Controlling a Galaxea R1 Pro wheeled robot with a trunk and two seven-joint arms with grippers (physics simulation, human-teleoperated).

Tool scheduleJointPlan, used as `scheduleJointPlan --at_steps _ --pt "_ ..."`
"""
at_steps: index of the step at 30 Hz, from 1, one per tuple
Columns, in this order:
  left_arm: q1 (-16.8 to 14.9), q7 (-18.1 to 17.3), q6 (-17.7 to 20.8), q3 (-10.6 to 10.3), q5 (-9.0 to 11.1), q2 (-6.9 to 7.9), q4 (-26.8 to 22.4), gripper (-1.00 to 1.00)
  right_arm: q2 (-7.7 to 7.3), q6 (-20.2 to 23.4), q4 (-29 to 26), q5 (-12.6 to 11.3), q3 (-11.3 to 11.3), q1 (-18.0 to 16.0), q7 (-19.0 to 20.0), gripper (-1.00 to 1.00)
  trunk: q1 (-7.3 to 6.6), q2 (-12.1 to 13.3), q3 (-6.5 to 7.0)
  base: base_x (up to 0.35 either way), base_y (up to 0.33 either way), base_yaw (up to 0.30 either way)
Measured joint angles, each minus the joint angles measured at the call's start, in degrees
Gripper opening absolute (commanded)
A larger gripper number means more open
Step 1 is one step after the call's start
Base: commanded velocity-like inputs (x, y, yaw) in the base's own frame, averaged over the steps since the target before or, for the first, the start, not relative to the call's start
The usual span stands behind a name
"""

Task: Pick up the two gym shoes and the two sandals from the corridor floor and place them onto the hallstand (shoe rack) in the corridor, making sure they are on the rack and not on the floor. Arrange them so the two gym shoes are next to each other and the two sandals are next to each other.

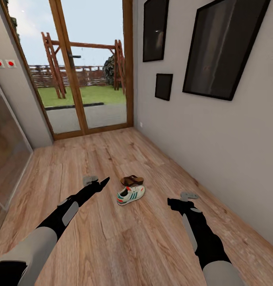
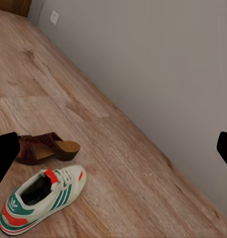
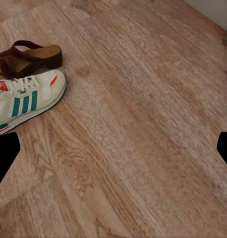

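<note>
Approach phase, judging by both arms stretched low over the wood-plank corridor floor with nothing held. One gym shoe lying on the planks midway between the arms, one brown sandal touching or just beside it on the far side, toward the glass door. Left gripper near the pair, fingers apart; right gripper farther off, fingers spread wide too. Best to take the sneaker first with the left: come down from above, straddle the midfoot across its width, close gently, avoid nudging the sandal. Worth keeping the right free for the sandal.
</note>
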Motion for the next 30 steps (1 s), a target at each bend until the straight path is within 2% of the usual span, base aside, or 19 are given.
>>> scheduleJointPlan --at_steps 13,30 --pt "0.0 -0.1 0.0 0.0 0.0 0.01 0.0 1.0 0.02 0.0 0.0 0.0 0.0 0.0 0.0 1.0 0.01 0.0 0.0 0.214 0.26 -0.252" --pt "0.0 -0.1 0.0 0.0 0.0 0.0 0.0 1.0 -0.01 0.0 0.0 0.0 0.0 0.0 0.0 1.0 0.01 0.0 0.0 0.118 0.305 -0.252"
